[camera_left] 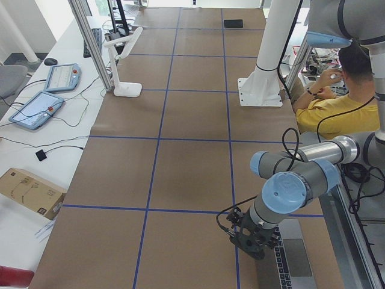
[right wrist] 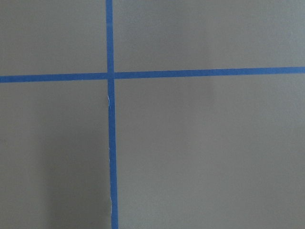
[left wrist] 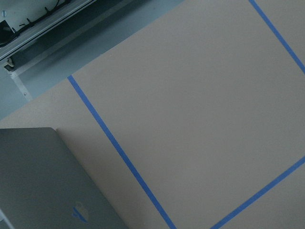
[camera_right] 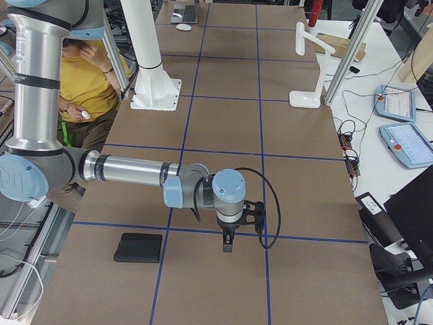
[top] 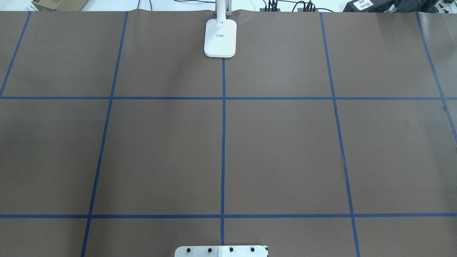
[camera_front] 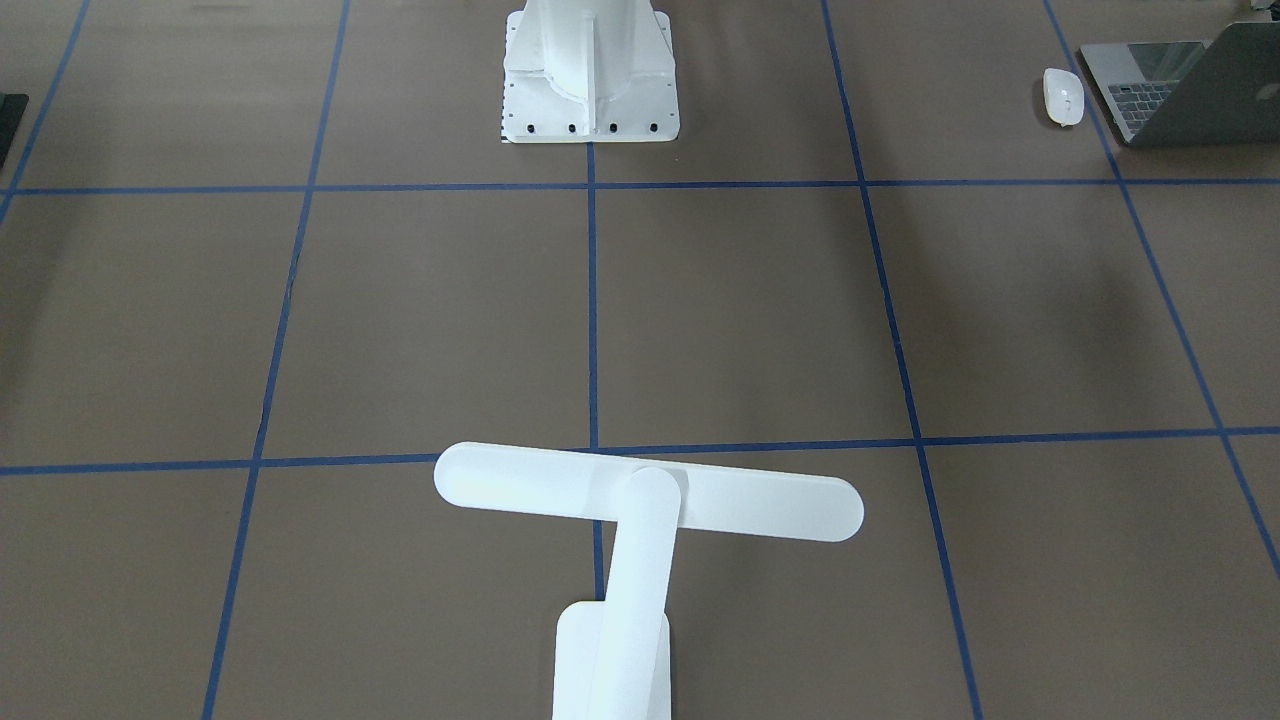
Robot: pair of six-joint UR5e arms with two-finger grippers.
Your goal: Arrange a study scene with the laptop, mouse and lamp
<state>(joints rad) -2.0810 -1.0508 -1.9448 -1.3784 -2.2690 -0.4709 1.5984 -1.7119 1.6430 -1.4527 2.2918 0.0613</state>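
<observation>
Left gripper (camera_left: 255, 244) hangs low beside the open laptop (camera_front: 1215, 95), a slim grey metal shell with dark keys and a pale lid logo; whether its jaws are parted cannot be told. The smooth white oval mouse (camera_front: 1063, 96) lies just beside the laptop. Right gripper (camera_right: 228, 244), jaw state likewise unclear, points down near a crossing of blue tape (right wrist: 110, 143) on matte brown paper (top: 285, 142), with a flat black mat (camera_right: 139, 248) nearby. The white lamp (camera_front: 640, 500), with a flat round-ended bar head, stands well apart from both grippers.

Bare table (top: 285, 153) is stretching wide between the white pedestal (camera_front: 590, 70) and the lamp (camera_front: 640, 500) standing straight across from it. The open laptop (camera_front: 1225, 95) and mouse (camera_front: 1063, 96) are sitting well away from the pedestal, on the left-arm side.
</observation>
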